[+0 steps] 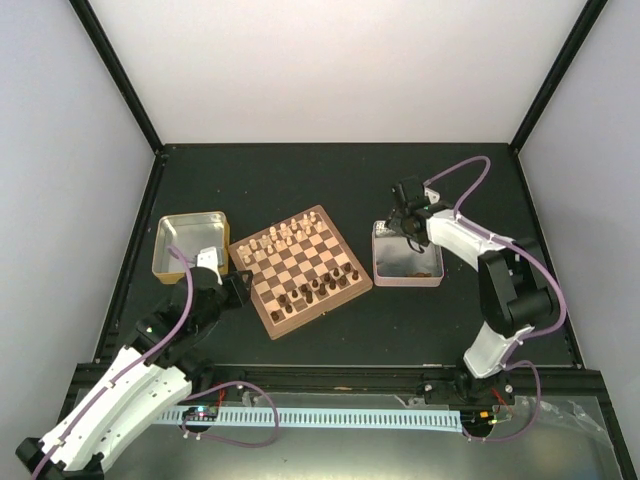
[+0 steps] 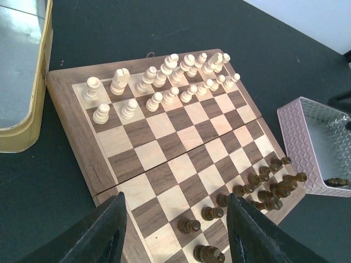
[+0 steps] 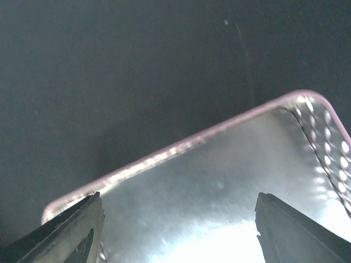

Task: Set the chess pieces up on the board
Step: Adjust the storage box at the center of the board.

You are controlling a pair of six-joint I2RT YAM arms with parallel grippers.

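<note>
The board (image 1: 303,266) lies at the middle of the table. Cream chess pieces (image 2: 164,82) fill its two far rows, and dark chess pieces (image 2: 269,189) stand along its near right rows. My left gripper (image 2: 175,233) hovers over the board's near left corner, open, with dark pawns on the squares beneath the gap. In the top view my left gripper (image 1: 236,286) sits at the board's left edge. My right gripper (image 3: 181,233) hangs wide open over the pink-sided tin (image 3: 164,154), with nothing between its fingers. From above, the right gripper (image 1: 405,226) is over that tin's far end.
The gold-sided tin (image 1: 190,245) stands left of the board, close to my left arm. The pink-sided tin (image 1: 407,256) stands right of the board with a few dark pieces (image 1: 420,272) lying in its near end. Black posts rise at the table's far corners.
</note>
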